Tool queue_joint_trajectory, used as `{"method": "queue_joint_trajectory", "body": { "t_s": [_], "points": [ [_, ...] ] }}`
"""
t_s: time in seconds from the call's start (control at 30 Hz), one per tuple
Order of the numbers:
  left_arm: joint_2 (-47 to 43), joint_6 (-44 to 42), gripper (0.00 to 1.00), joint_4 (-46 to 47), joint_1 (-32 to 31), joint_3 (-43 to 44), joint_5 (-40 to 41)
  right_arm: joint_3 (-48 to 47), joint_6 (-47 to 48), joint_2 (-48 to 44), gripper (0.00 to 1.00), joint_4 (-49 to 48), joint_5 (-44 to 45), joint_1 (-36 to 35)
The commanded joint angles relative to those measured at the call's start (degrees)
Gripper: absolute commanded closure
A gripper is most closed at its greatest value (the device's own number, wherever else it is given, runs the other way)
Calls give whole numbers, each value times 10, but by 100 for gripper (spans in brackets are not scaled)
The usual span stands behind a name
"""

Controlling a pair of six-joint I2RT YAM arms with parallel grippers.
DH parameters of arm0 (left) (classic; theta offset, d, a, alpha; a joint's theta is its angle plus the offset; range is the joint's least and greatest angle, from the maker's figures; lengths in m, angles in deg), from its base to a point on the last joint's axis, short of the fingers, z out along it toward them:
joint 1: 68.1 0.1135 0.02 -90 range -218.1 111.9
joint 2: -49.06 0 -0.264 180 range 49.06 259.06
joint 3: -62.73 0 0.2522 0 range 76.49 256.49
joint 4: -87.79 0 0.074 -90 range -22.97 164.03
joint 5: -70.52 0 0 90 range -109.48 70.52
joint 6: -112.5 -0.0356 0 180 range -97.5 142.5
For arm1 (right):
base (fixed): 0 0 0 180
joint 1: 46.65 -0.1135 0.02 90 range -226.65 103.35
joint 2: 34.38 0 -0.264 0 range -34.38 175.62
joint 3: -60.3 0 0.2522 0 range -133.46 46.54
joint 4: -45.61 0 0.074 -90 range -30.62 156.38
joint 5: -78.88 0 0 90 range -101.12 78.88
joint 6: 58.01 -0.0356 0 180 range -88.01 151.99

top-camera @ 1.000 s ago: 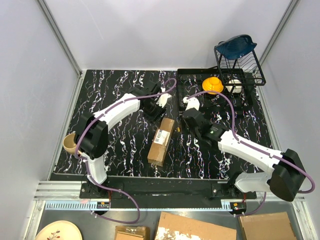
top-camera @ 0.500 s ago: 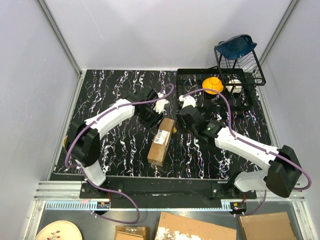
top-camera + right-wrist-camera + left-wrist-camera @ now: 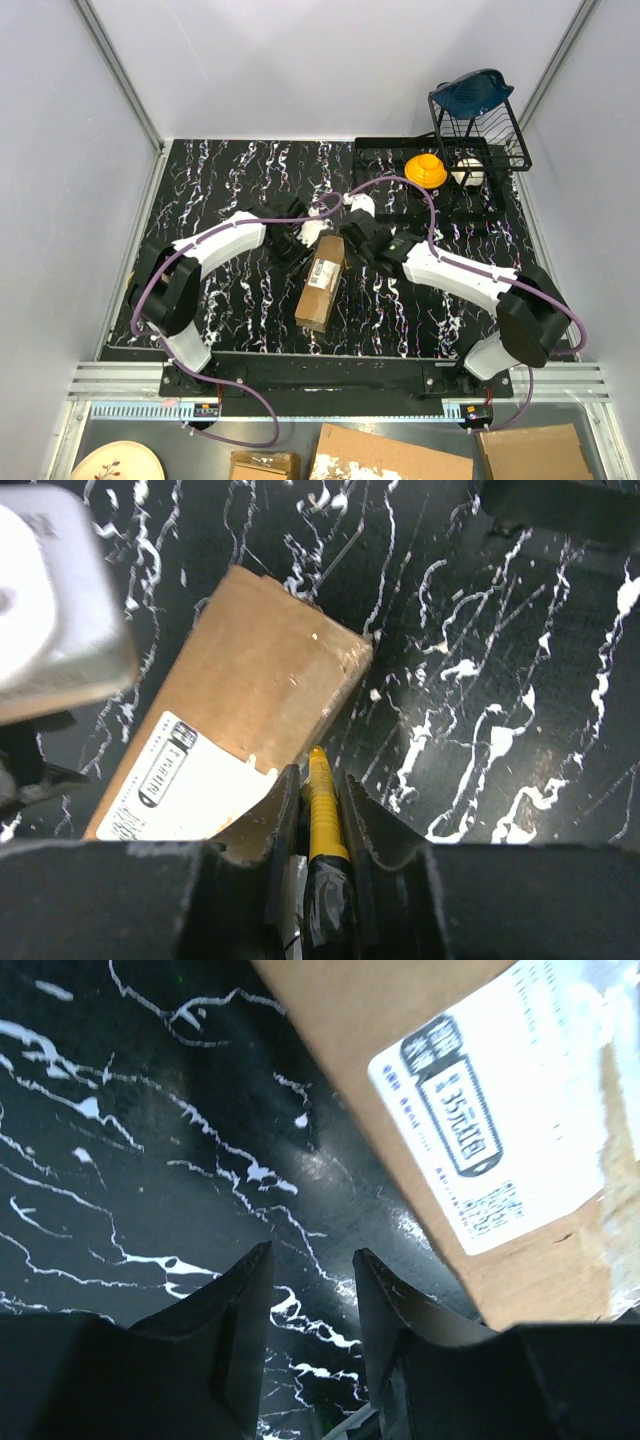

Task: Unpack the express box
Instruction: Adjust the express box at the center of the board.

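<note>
Both arms have closed in on the box [image 3: 322, 282], which lies mid-desk [image 3: 220, 180]. Beside its label [image 3: 490, 1120] the left tool [image 3: 312, 1260] stands narrowly apart, empty. At its far corner the right tool [image 3: 316, 776] grips a knife [image 3: 322, 820]. The rack [image 3: 478, 120] sits well apart.

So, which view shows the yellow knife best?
Right wrist view: the right gripper clamps the yellow knife, tip by the express box. The top view hides it under the arm; the left wrist view misses it.
</note>
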Motion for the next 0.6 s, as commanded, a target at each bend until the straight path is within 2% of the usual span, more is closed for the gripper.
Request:
{"method": "queue_joint_trajectory", "body": {
  "t_s": [0.0,0.33,0.5,0.57],
  "points": [
    [-25,31,59,61,-9,2,-26,-40,7,8,100,-66,19,5],
    [-39,53,61,49,-7,-2,-28,-76,16,56,100,-119,-10,13],
    [-48,27,62,7,10,28,-12,-53,31,29,100,-94,25,18],
    [-47,21,62,-7,27,70,-4,-33,43,-4,100,-94,37,20]
  ]
}}
